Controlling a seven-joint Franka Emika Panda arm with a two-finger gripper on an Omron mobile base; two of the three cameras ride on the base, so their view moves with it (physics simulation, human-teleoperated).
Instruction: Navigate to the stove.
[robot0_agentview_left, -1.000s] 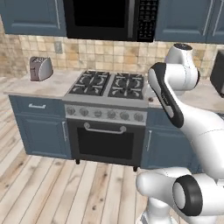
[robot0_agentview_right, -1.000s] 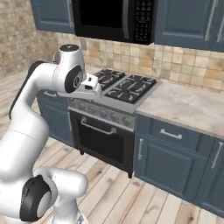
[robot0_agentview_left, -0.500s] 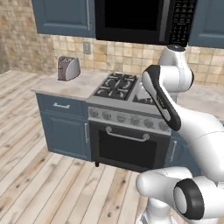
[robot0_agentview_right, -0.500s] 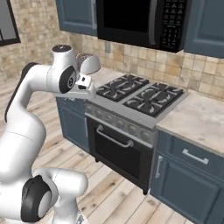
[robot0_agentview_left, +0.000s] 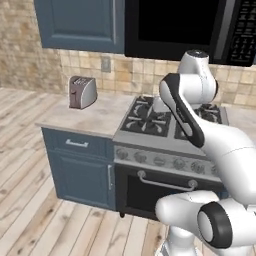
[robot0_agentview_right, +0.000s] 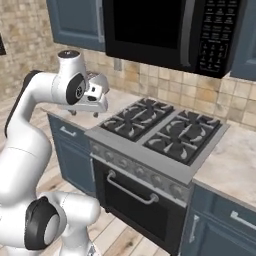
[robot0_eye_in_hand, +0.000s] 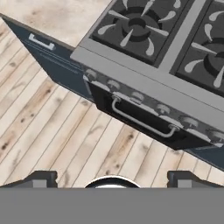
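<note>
Nothing here can be read. The microwave (robot0_agentview_right: 165, 30) has a keypad (robot0_agentview_right: 215, 32) at its right edge with pale marks on the buttons, but they are too small and blurred to make out. The knobs (robot0_agentview_right: 135, 170) along the front edge of the stove (robot0_agentview_right: 155, 145) carry no legible markings, and the toaster (robot0_agentview_left: 81, 92) on the counter (robot0_agentview_left: 95, 117) shows no brand

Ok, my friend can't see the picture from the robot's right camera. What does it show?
A shiny steel stove with black burner grates, front knobs and a dark oven door sits close in front of the white robot arm. A black microwave hangs above it, between blue cabinets, over a wooden floor.
</note>
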